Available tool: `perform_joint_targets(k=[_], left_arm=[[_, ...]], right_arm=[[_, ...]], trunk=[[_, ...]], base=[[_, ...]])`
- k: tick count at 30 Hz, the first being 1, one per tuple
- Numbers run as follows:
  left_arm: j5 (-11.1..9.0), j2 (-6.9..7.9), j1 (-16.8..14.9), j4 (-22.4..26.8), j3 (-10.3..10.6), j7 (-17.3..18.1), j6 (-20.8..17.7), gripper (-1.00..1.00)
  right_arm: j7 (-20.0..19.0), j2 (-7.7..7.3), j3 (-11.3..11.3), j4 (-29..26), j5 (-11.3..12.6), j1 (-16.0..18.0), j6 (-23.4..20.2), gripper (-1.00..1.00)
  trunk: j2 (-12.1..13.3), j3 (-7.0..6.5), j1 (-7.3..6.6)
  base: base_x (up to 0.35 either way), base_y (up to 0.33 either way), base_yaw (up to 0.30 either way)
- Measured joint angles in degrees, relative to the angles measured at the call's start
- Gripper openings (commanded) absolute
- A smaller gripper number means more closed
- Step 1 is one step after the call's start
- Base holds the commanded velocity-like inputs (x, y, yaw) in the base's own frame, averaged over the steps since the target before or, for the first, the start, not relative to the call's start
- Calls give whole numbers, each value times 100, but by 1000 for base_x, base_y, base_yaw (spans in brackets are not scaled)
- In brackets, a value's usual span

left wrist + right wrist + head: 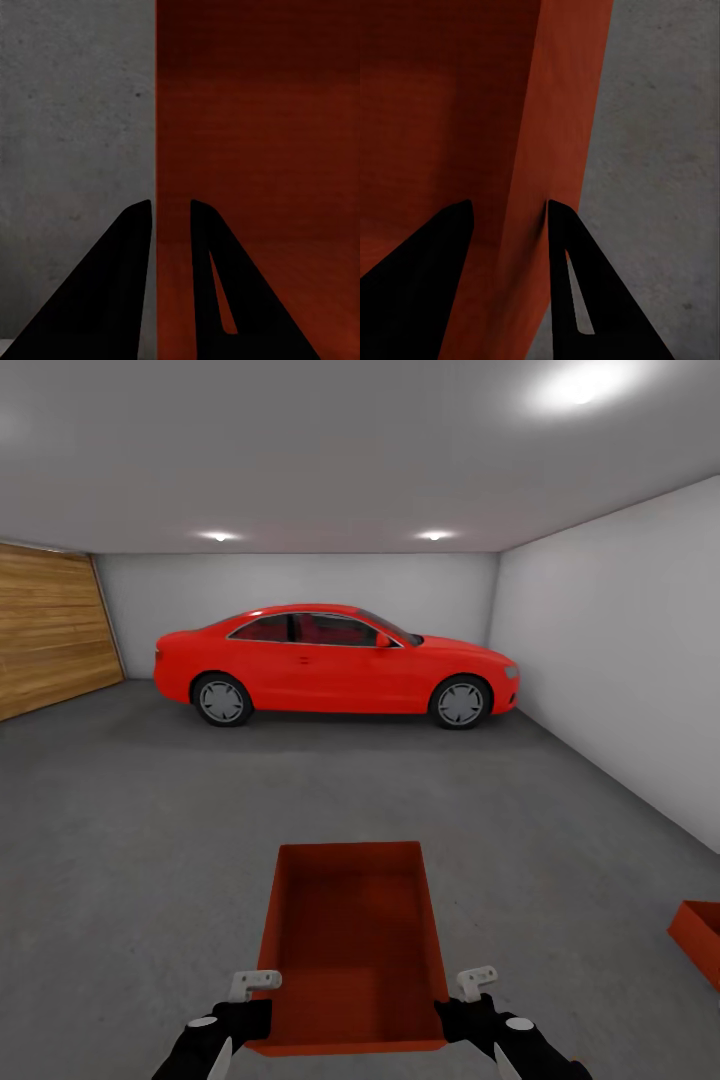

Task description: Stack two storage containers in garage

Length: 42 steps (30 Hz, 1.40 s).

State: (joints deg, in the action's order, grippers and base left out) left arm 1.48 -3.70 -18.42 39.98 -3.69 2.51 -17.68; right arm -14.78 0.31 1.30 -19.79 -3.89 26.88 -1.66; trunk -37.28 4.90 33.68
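Between both grippers, low centre of the head view, hangs the plain orange-red open-topped rectangular storage bin (350, 950), thin-walled, long axis pointing toward the glossy red coupe car (335, 665) parked across the back of the garage; left gripper (171, 214) pinches the bin's left side wall, one finger inside, one outside, wall filling the narrow gap; right gripper (508, 214) does the same on the right side wall, wall running between the black fingers; second matching orange-red bin (698, 940) sits on the dark grey speckled concrete floor (130, 830) at the right edge, well apart, partly cut off by the frame; light wooden plank door (50, 625) on the left wall; white wall (620, 650) on the right; judgement: carried bin is in the garage, stacking not yet done; to do it well, turn the base right until the floor bin sits centred ahead, keep both arms level so the thin walls don't twist in the pinch, match long axes, lower straight down until seated, then release both sides together; risk is a skewed or overhanging stack
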Motion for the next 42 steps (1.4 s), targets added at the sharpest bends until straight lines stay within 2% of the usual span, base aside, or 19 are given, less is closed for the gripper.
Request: perform_joint_targets(k=[36, 42], left_arm=[[-1, 0, 0, 0, 0, -1, 0, -100], [-1, 0, 0, 0, 0, -1, 0, -100]], right_arm=[[0, 0, 0, 0, 0, 0, 0, -100], [0, 0, 0, 0, 0, 0, 0, -100]], trunk=[[0, 0, 0], [-1, 0, -2]], base=[[0, 8, 0], [171, 0, 0]])
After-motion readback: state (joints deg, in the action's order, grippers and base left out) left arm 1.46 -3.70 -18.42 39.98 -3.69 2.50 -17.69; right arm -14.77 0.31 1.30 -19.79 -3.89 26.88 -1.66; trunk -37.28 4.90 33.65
